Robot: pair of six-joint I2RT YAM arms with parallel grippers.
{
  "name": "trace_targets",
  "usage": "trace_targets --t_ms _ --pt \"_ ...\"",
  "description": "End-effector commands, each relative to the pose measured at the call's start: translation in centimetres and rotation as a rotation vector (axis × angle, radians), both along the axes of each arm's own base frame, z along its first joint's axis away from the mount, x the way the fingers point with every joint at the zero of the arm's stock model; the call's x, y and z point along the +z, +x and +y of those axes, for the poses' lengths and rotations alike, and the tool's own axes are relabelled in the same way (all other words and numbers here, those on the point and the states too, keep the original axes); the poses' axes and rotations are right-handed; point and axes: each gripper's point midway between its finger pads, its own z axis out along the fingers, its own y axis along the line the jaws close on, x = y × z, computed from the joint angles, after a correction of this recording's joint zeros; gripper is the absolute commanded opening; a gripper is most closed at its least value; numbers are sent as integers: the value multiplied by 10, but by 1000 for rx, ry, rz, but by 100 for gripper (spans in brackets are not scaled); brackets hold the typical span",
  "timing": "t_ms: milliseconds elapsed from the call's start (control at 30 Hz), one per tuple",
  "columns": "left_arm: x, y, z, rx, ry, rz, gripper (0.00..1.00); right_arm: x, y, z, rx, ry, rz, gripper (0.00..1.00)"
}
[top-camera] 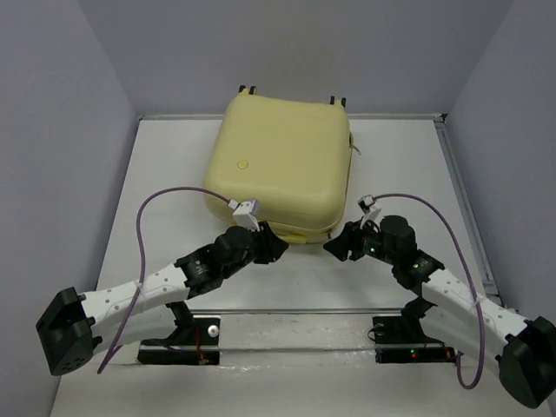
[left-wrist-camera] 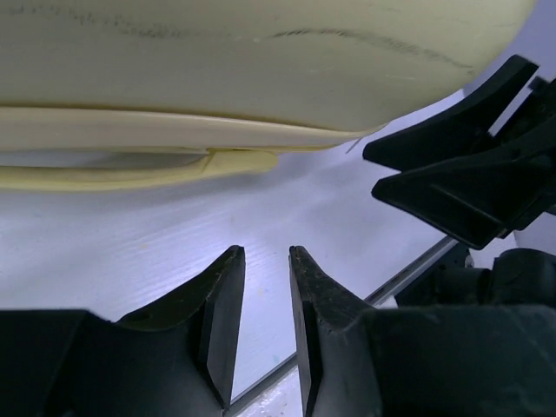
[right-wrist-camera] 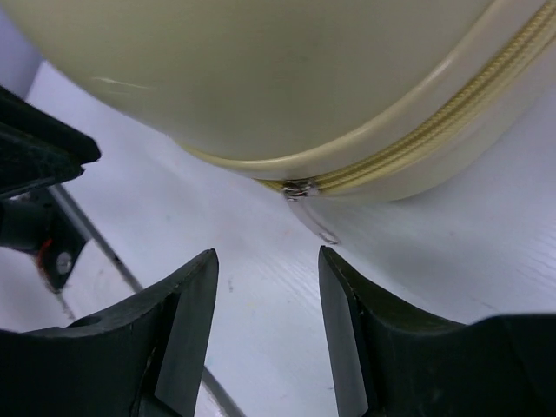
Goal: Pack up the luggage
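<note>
The luggage (top-camera: 278, 161) is lying flat, lid down, at the far middle of the table (top-camera: 174, 156). Its zip pull (right-wrist-camera: 313, 217) is hanging at the near edge, just ahead of the right fingers (right-wrist-camera: 201, 282), which are standing moderately apart and empty. The left fingers (left-wrist-camera: 228, 282) are keeping only a narrow gap, also empty, near the front rim. Working the zip is probably the step in hand, and next the right fingers need to be closing on that pull. Whether the seam left of the pull is shut is hard to make out, and the inside is hidden.
</note>
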Motion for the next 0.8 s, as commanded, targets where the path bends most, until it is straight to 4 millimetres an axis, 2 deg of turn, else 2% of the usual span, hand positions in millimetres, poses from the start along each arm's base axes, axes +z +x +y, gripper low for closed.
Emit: trace_targets --t_ms 0,133,233,433,533,633,667,700,767 --pt "0 1 -8 -18 -10 -6 39 17 30 -3 -82 -74 -125 56" --pt "-3 9 -18 -24 3 -18 47 12 39 -1 -98 -118 -121 55" --pt "-9 13 -31 -51 12 -15 51 10 36 14 -62 -132 -125 53" --pt "4 28 -43 -54 19 -55 51 6 40 21 -66 -143 -126 50" --pt "10 40 -42 -32 32 -76 51 4 42 19 -94 -154 -127 40" --pt "16 53 -39 -10 47 -95 51 4 42 20 -105 -154 -132 21" --pt "18 59 -37 -1 55 -105 51 4 46 16 -135 -162 -133 10" --pt "19 62 -37 1 57 -106 51 4 44 17 -132 -162 -135 7" --pt "27 70 -40 4 55 -115 51 1 38 18 -125 -174 -125 7"
